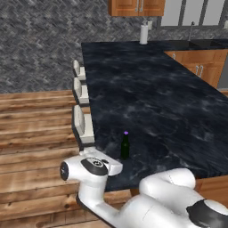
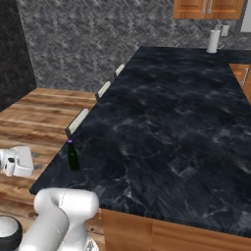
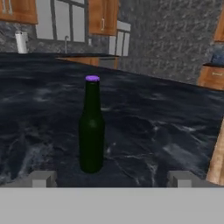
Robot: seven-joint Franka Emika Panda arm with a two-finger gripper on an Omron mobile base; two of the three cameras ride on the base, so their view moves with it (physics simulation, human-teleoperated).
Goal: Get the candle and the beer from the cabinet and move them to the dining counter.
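The beer [image 1: 125,145] stood upright on the dining counter [image 1: 169,102] near its stool-side edge and close to the near corner, the tool [image 3: 111,178] released and drawn back just off that edge, while the candle (nowhere on the dark top) seemingly remained to fetch, with broad bare marble beyond.

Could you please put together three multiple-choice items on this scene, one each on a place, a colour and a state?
1. Where does the beer stand?
A. on the dining counter, near its stool-side edge
B. on the floor
C. inside a wall cabinet

2. What colour is the beer's cap?
A. red
B. purple
C. white

3. How is the claw?
A. shut on the bottle
B. open, clear of the bottle
C. shut on a stool

Answers: A, the bottle stands upright on black marble; B, the cap is purple; B, the fingertips stand wide apart, the bottle beyond them.
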